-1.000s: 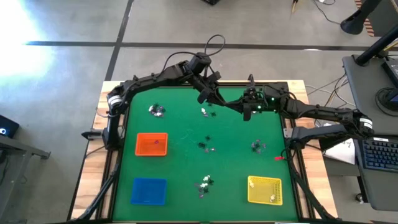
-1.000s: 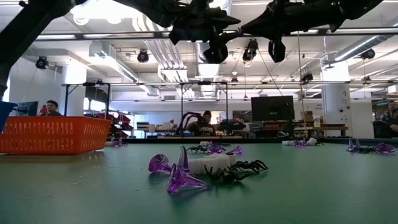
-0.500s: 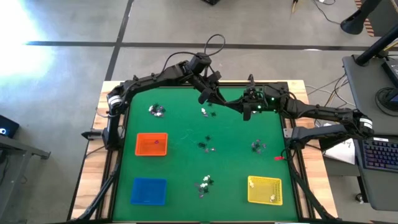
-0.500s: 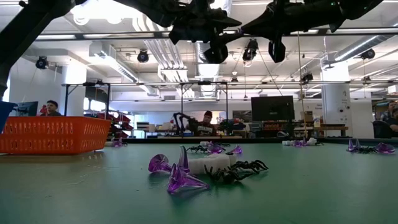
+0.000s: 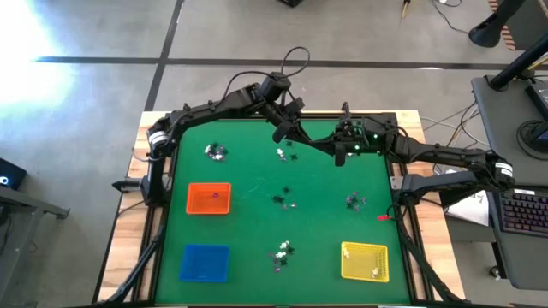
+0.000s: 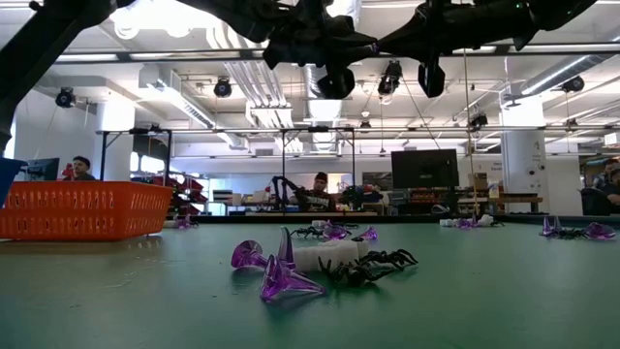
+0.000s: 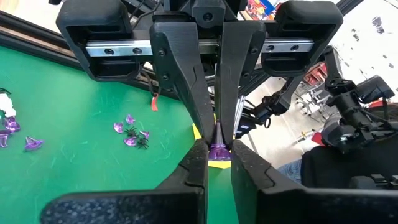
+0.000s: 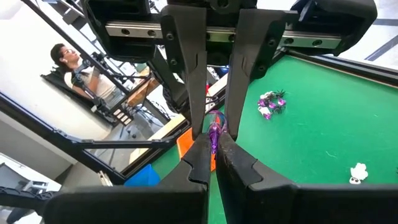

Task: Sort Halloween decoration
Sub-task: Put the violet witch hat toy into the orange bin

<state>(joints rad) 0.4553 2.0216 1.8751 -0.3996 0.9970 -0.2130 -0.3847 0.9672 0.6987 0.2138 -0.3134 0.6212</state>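
- My left tool (image 7: 217,155) is clenched on a small purple trinket (image 7: 218,151), pinched right between the fingertips; from above I see this tool (image 5: 282,133) raised over the far middle of the green counter (image 5: 248,222).
- My right tool (image 8: 213,146) is also clenched, with a thin purple piece (image 8: 214,134) caught between its fingers; from above it sits at (image 5: 341,154), just beside the left one, the two arms meeting near the far edge.
- Below them, a few trinkets (image 5: 284,155) lie on the counter near the far edge.
- Further out, more clusters: one toward the far left (image 5: 216,152), one at mid-counter (image 5: 284,199), one toward the right (image 5: 354,202), one near the front edge (image 5: 282,252) (white, black and purple bits mixed, too small to sort by eye from above).
- The level view shows the near cluster (image 6: 320,264) closest: purple cone shapes, a white piece, a black spider shape, all touching or just beside each other.
- Orange tray (image 5: 209,198) at left, blue tray (image 5: 205,263) front left, yellow tray (image 5: 365,261) front right with a small white item inside.
- People sit in the room behind the counter.
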